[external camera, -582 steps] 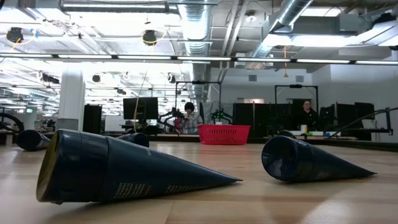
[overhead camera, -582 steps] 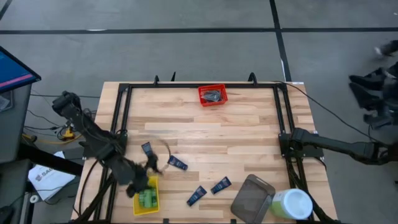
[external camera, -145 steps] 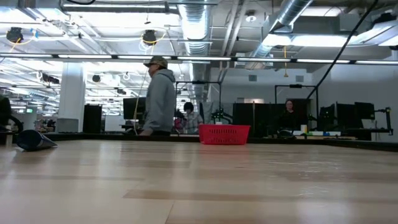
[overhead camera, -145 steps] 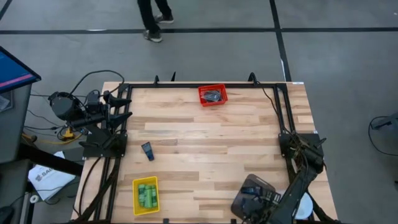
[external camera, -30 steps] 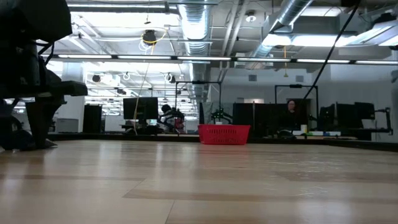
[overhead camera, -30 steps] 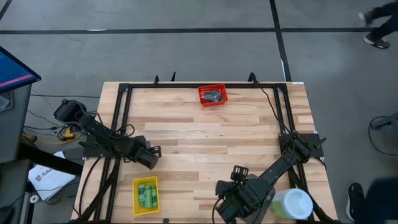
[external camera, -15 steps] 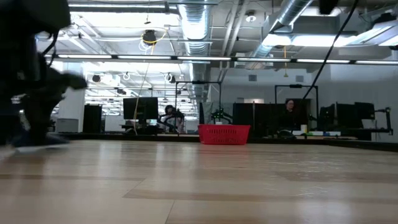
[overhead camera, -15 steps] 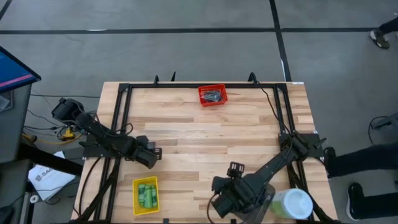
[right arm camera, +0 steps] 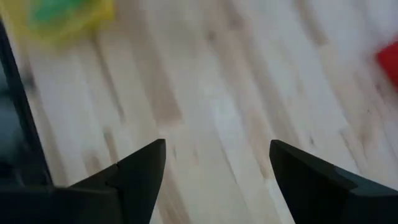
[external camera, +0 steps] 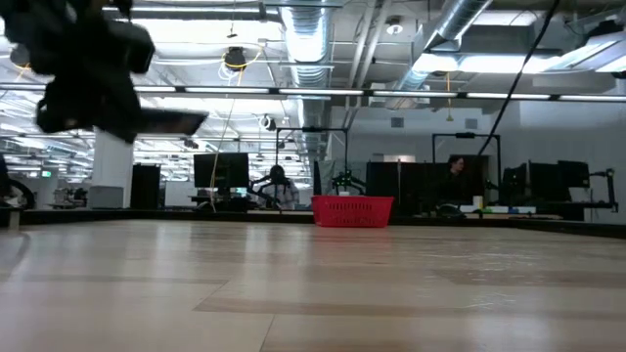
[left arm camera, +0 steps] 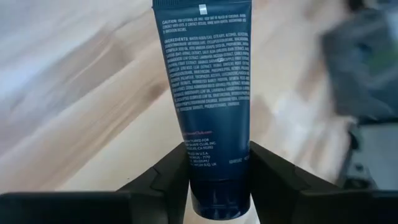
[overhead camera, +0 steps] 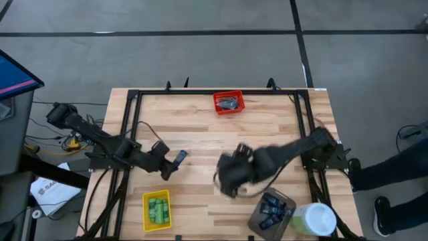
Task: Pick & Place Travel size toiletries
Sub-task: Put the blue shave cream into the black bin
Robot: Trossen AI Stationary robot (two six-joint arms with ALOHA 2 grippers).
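Left gripper [left arm camera: 214, 171]: jaws closed on a dark blue tube [left arm camera: 209, 93], clamped near its capped end; the tube's printed back projects forward beyond the fingers [left arm camera: 166, 177]. In the high view the left gripper [overhead camera: 172, 163] is above the left part of the wooden surface [overhead camera: 200, 137], with the tube [overhead camera: 179, 158] showing at its tip, just beyond the yellow bin [overhead camera: 156, 210].

Right gripper [right arm camera: 214, 168]: jaws open and holding nothing, with bare wood between the two fingers [right arm camera: 140, 168]. In the high view the right gripper [overhead camera: 229, 175] is blurred above the middle of the surface, its arm running back to the right edge.

Other task items (high view): green bottles [overhead camera: 158, 208] lie in the yellow bin at the near left edge; several more dark blue tubes [overhead camera: 272, 207] lie in the grey container [overhead camera: 257, 218] near the right corner, just beside the pale green and white tub [overhead camera: 314, 219]. A red bin [overhead camera: 229, 102] with dark contents (too small to identify) stands at the far edge; the low view shows the red bin [external camera: 352, 210] across the surface.
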